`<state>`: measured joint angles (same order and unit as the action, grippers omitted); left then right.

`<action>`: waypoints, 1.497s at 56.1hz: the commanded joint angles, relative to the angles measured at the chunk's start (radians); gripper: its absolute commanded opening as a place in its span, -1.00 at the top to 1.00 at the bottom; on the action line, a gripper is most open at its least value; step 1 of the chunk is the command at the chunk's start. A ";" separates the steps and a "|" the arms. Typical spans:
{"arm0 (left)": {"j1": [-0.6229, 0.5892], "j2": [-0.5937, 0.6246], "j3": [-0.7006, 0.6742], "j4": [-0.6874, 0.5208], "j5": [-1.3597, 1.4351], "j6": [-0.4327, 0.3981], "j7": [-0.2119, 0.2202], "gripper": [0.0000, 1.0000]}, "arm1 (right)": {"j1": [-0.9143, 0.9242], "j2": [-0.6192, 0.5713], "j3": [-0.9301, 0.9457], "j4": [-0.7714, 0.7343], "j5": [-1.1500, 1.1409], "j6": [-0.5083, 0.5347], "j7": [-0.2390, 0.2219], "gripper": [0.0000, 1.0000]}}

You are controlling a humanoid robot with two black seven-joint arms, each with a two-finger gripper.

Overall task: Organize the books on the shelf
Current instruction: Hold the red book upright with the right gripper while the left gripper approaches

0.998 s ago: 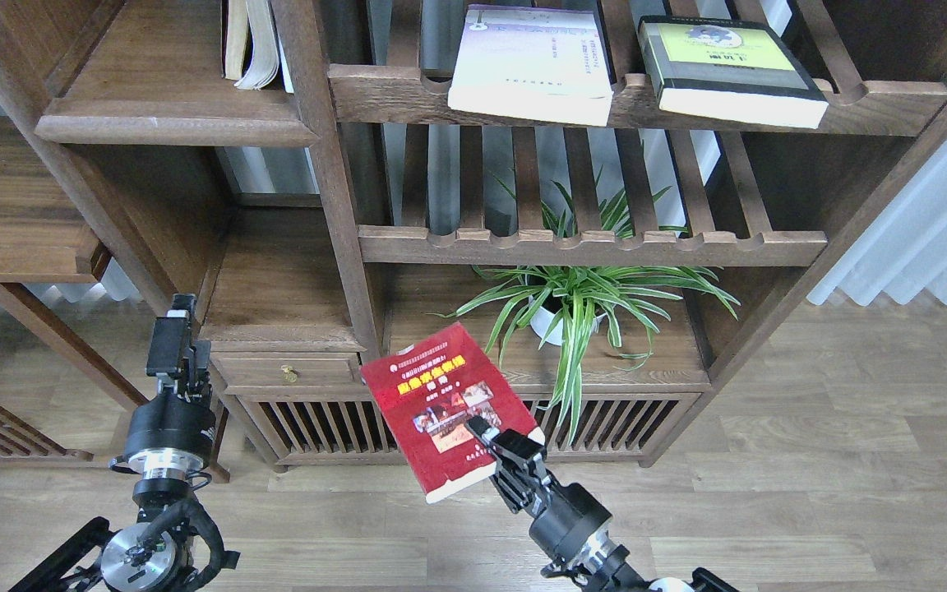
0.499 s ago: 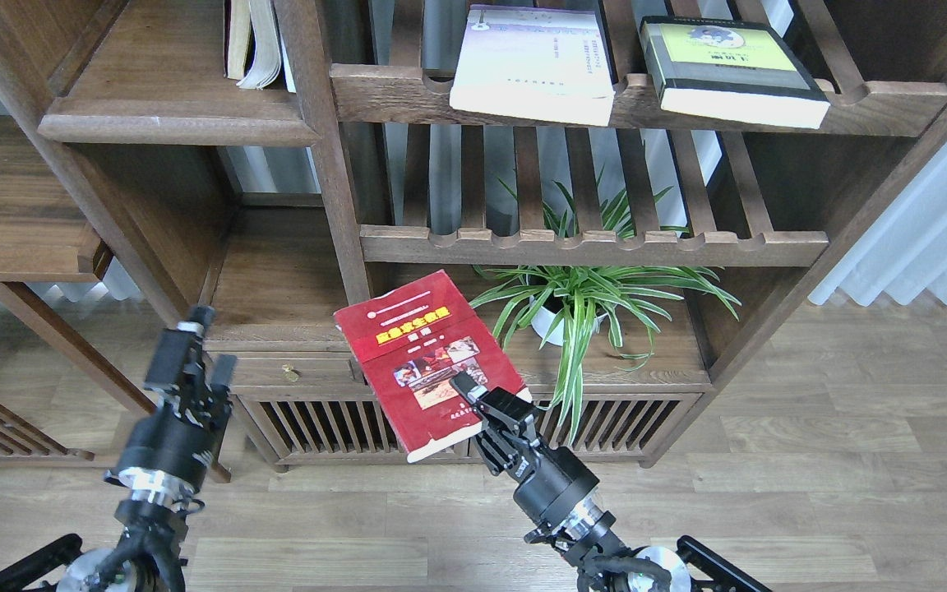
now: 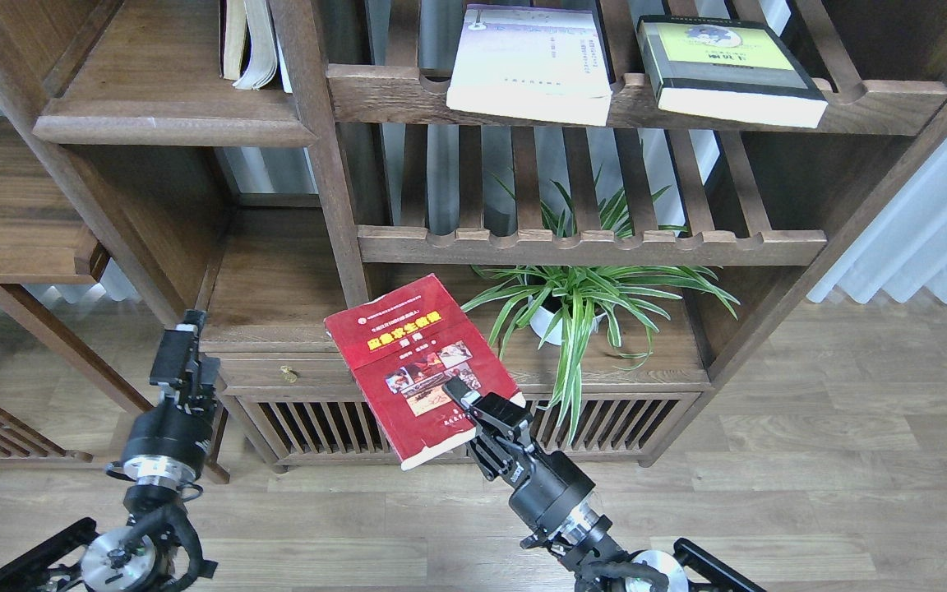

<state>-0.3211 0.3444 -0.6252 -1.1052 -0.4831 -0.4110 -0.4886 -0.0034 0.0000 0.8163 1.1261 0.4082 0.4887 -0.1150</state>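
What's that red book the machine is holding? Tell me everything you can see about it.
The red book is a paperback with a yellow title and a collage of small photos on its cover. Pale page edges show along its near end. It is closed, cover up, tilted and held in the air before the low cabinet, near the potted plant. The right tool pinches its lower right corner; nothing else touches it.

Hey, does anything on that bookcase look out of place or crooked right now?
Yes. The lavender-white book and the yellow-green book lie flat on the top slatted rack, jutting past its front rail. The red book hangs tilted in the right gripper, not on any shelf.
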 commanded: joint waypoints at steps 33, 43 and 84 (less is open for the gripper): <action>-0.001 0.078 0.127 -0.035 0.093 -0.078 0.698 -1.00 | -0.043 0.000 0.012 0.000 0.001 0.000 0.000 0.81; 0.008 0.076 0.122 -0.015 0.159 -0.078 0.768 -1.00 | -0.043 0.000 0.012 0.000 0.001 0.000 0.000 0.81; 0.017 0.196 0.016 0.001 0.202 -0.078 0.831 -1.00 | -0.058 0.000 0.032 0.000 0.000 0.000 0.000 0.80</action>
<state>-0.2875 0.5275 -0.6028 -1.1150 -0.3127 -0.4886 0.2868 -0.0580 0.0000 0.8471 1.1261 0.4079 0.4887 -0.1151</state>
